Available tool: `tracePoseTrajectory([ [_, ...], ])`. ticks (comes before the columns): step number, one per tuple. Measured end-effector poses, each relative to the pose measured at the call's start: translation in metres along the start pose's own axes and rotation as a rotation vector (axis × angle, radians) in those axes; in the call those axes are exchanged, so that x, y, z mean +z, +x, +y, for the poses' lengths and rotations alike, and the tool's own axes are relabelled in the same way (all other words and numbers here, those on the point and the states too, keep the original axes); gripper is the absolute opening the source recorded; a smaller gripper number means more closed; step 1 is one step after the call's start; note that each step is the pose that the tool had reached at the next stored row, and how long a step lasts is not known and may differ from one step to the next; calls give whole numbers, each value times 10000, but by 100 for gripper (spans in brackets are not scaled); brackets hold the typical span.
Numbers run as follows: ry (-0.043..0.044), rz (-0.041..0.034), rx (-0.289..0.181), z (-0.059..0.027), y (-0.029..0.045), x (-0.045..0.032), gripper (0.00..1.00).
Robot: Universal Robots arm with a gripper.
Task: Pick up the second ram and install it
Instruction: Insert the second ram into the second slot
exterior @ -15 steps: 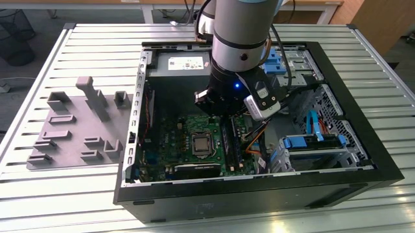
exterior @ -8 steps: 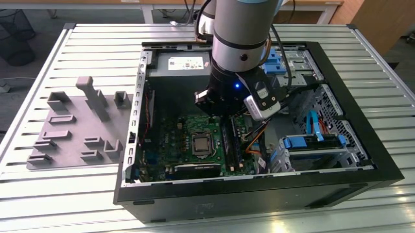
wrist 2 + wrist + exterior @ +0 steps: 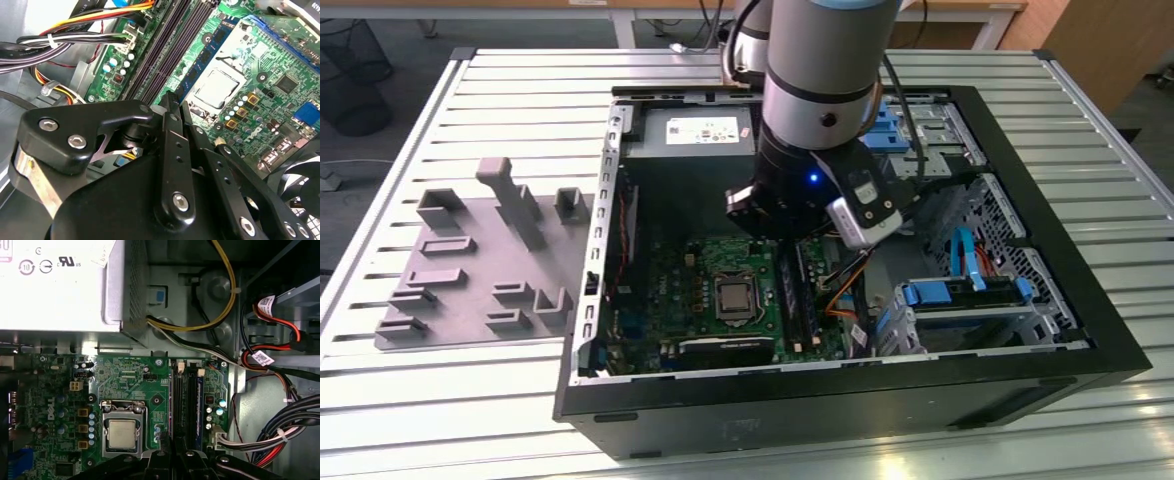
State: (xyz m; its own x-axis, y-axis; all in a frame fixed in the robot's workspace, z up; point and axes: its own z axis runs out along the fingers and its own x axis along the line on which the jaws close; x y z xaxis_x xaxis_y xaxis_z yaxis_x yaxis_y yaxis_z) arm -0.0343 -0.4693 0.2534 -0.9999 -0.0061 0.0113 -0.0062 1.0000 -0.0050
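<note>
My gripper (image 3: 177, 102) is down inside the open computer case (image 3: 1107, 330), over the black memory slots (image 3: 184, 405) of the green motherboard (image 3: 674, 290). Its fingers (image 3: 170, 150) are drawn close together with nothing visibly between them. A blue-green ram stick (image 3: 216, 40) with dark chips stands seated in the slot on the processor's side. Its near end is right at my fingertips, and I cannot tell whether they touch it. In the first wrist view another blue-edged stick (image 3: 200, 410) sits in the slot farthest from the processor, beside my gripper (image 3: 174, 454). I cannot tell which one is the second ram.
The power supply (image 3: 55, 285) is beyond the slots' far end. Bundled cables (image 3: 280, 435) and the blue-clipped drive cage (image 3: 974, 295) crowd one side of the slots, and the processor (image 3: 122, 434) sits on the other. A grey fixture plate (image 3: 480, 260) with blocks lies outside the case at the exterior view's left.
</note>
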Motion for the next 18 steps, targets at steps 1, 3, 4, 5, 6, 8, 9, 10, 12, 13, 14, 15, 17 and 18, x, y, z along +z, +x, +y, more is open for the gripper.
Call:
tracePoseTrajectory([
  [1,1,0,0,0,-2,0,14],
  [3,-2,1,3,0,-6,5,14],
  [4,-3,0,1,1,11,7,14],
  [5,-2,0,1,1,21,7,14],
  [6,-1,0,0,1,22,6,14],
  [8,1,0,-1,0,22,6,14],
  [9,0,0,0,0,24,6,14],
  [10,0,0,0,0,26,6,14],
  [12,1,0,0,0,26,7,14],
  [13,-1,0,0,0,26,11,14],
  [14,-2,-1,0,0,26,17,14],
  [15,0,0,0,0,26,21,14],
  [17,-1,-1,0,0,26,35,14],
  [18,-1,0,0,0,26,40,14],
])
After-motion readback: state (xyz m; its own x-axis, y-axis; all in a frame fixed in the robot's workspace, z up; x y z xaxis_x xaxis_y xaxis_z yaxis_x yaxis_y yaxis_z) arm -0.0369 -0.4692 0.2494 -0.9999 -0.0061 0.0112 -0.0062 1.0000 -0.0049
